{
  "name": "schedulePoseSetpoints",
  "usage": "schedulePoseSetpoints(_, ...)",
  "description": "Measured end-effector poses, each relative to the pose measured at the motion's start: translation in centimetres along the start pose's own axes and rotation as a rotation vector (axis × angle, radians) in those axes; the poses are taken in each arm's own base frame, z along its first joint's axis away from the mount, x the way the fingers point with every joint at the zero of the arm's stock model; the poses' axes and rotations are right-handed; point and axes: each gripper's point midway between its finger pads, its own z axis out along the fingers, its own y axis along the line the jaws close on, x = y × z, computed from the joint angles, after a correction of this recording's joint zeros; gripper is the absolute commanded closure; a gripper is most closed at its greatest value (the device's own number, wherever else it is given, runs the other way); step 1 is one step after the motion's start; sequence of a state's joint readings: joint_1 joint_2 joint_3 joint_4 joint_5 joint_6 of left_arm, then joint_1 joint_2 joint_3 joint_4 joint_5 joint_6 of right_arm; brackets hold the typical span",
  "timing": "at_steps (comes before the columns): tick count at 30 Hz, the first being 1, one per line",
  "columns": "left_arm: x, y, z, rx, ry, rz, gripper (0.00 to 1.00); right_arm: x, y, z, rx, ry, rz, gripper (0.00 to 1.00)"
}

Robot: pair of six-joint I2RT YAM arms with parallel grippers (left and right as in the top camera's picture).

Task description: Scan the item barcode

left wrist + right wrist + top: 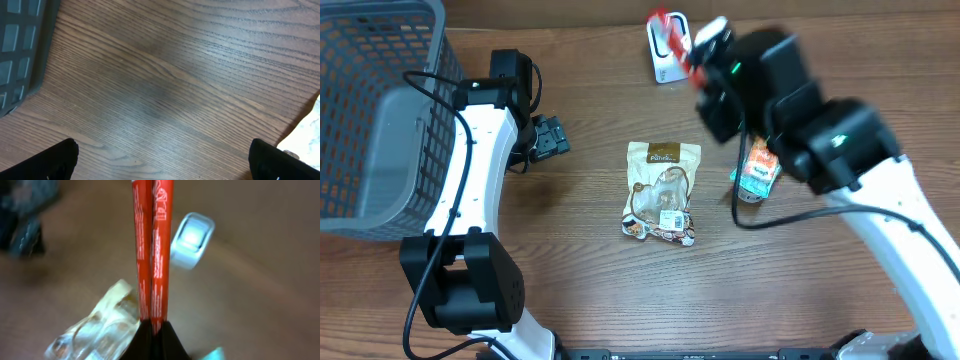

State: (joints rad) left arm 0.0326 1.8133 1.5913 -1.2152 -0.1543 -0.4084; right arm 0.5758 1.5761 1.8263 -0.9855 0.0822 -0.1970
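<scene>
Right claw [152, 332] pinches red packet [152, 250] just beside the scanner [192, 240].
Held by one edge — likely keeping its print clear for reading; left claw [167, 162] wide open, far from scanner.

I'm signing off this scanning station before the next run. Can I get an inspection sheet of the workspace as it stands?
Surface: wood-grain table, no spills seen.
Job's things: red packet held up near the white scanner.
Clutter: snack bag at the centre; teal-orange packet partly under the right arm.
Grippers: left gripper open and holding nothing; right gripper shut on the red packet.
Cables: black cables run along both arms.
Surroundings: grey basket at the far left corner.
</scene>
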Motion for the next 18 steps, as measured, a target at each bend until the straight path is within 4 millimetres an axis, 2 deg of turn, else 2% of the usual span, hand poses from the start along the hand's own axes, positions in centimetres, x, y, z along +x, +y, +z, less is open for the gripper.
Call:
schedulePoseSetpoints(2,0.0,0.0,0.0,0.000,0.000,0.000,0.00,-2.0,-1.2,0.0,0.028,-0.060,-0.040,0.97)
schedulePoseSetpoints(4,0.0,0.0,0.0,0.000,0.000,0.000,0.00,-2.5,-1.5,1.0,0.040,-0.072,-0.094,0.97)
schedulePoseSetpoints(8,0.0,0.0,0.0,0.000,0.000,0.000,0.00,-2.4,-2.0,5.7,0.084,-0.043,-0.216,0.97)
schedulePoseSetpoints(12,0.0,0.0,0.0,0.000,0.000,0.000,0.00,-1.7,-3.9,10.9,0.210,0.008,-0.311,0.96)
schedulePoseSetpoints(18,0.0,0.0,0.0,0.000,0.000,0.000,0.00,-0.3,-6.5,15.9,0.385,0.085,-0.436,0.97)
